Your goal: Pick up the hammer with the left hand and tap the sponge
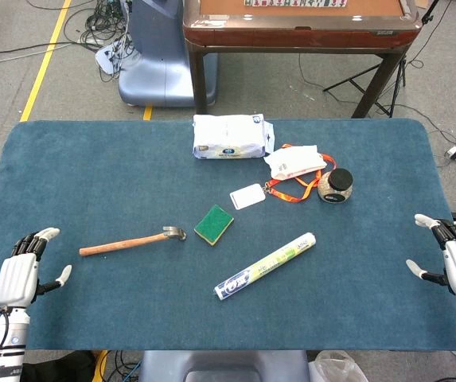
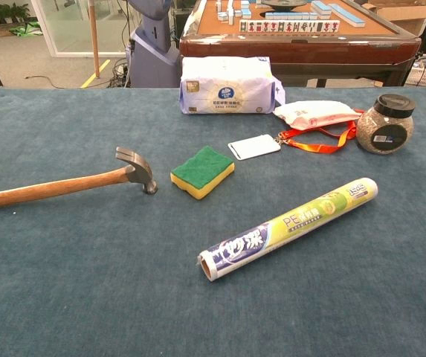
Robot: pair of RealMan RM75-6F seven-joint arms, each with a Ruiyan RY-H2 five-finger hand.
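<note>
A hammer (image 1: 130,242) (image 2: 60,186) with a wooden handle and a metal head lies flat on the blue table, head pointing right. Just right of its head sits a sponge (image 1: 213,224) (image 2: 202,171), green on top and yellow below. My left hand (image 1: 22,274) hovers near the table's front left corner, fingers spread and empty, well left of the handle's end. At the right edge my right hand (image 1: 454,259) is likewise spread and holds nothing. The chest view shows neither hand.
A roll of plastic wrap (image 1: 264,266) (image 2: 290,227) lies in front of the sponge. Behind are a tissue pack (image 1: 232,136) (image 2: 227,85), a badge on an orange lanyard (image 1: 248,196) (image 2: 254,146), a white pouch (image 1: 294,161) and a small jar (image 1: 337,185) (image 2: 386,125).
</note>
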